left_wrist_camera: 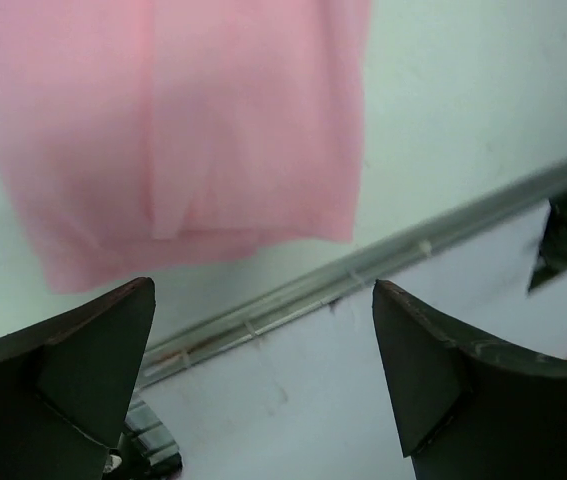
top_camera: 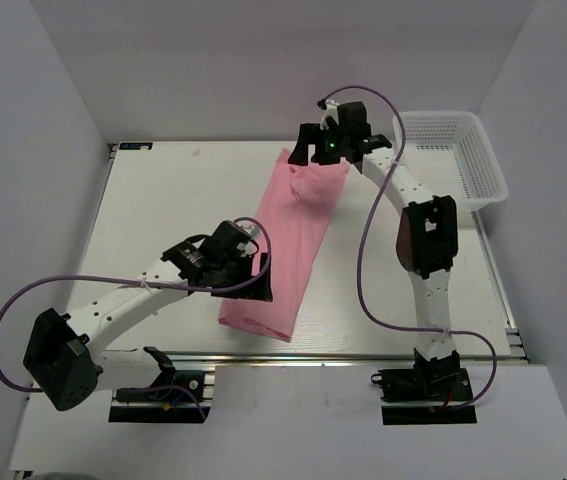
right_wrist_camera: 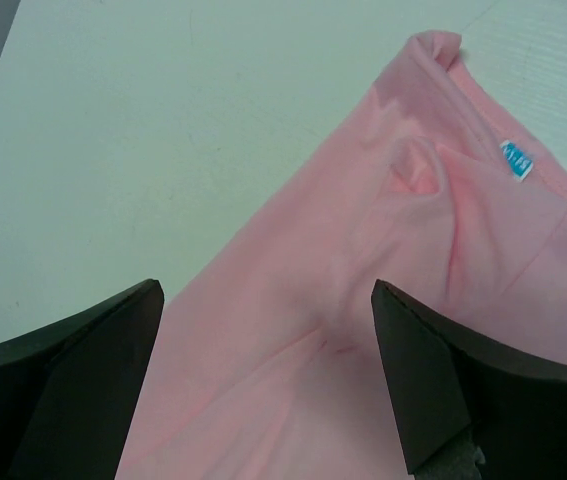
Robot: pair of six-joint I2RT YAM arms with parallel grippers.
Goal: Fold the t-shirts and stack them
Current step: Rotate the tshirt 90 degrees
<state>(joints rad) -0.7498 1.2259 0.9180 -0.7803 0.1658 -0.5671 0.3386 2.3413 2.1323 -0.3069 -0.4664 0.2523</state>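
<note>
The t-shirt [top_camera: 288,240] lies on the table [top_camera: 163,200], folded into a long strip. The left hand [left_wrist_camera: 263,300] is near its hem and the right hand [right_wrist_camera: 268,300] over its collar, both wide and empty. Next probably comes a crosswise fold.

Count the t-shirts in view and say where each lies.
1. The pink t-shirt lies on the table as a long folded strip, its collar end under the right pincer, its hem end by the left pincer. Another could hide beneath it.
</note>
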